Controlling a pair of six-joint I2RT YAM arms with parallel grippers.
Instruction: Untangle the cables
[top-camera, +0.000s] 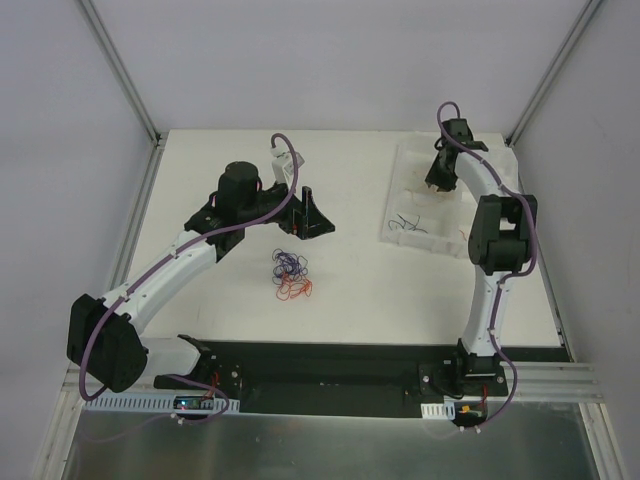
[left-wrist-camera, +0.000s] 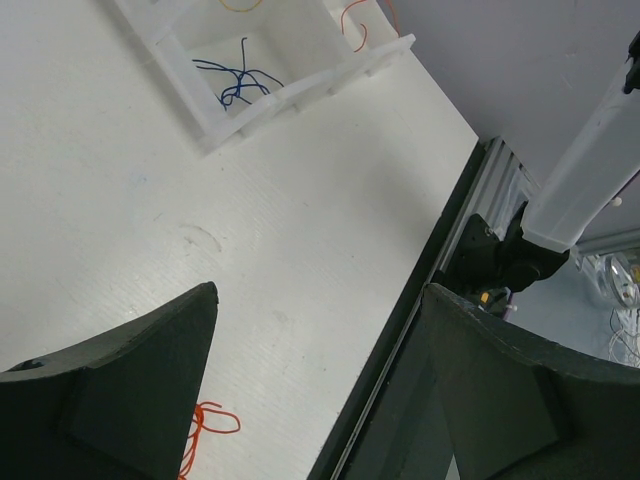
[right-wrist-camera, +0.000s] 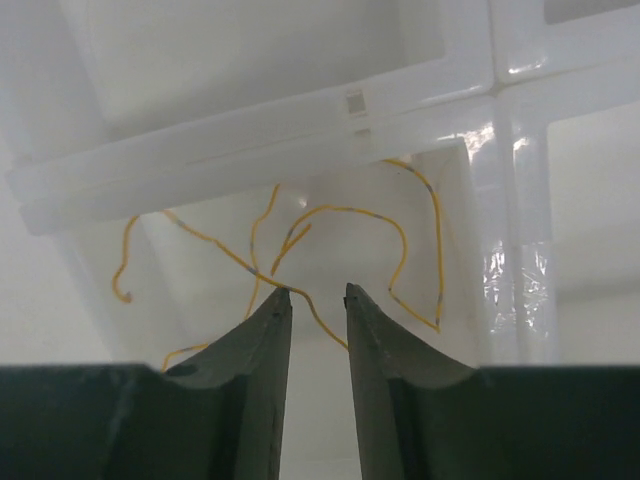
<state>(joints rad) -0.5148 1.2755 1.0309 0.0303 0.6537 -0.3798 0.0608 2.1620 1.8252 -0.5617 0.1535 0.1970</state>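
The cables (top-camera: 291, 275) lie as a small knot of purple-blue and orange-red curly strands on the white table, just in front of my left gripper (top-camera: 305, 222). That gripper (left-wrist-camera: 320, 288) hangs open above the table, nothing between its fingers, with an orange strand (left-wrist-camera: 212, 424) beside its left finger. My right gripper (top-camera: 438, 185) is down in a compartment of the white tray (top-camera: 410, 160). Its jaws (right-wrist-camera: 317, 290) stand slightly apart over loose yellow wires (right-wrist-camera: 350, 208); one strand runs across the gap, not pinched.
Dark blue wires (left-wrist-camera: 235, 85) sit in the tray's near compartment (top-camera: 405, 225), and a red strand (left-wrist-camera: 352, 28) lies in another. The tray's walls (right-wrist-camera: 300, 110) close in around my right fingers. The table's black front rail (top-camera: 330, 360) runs along the near edge.
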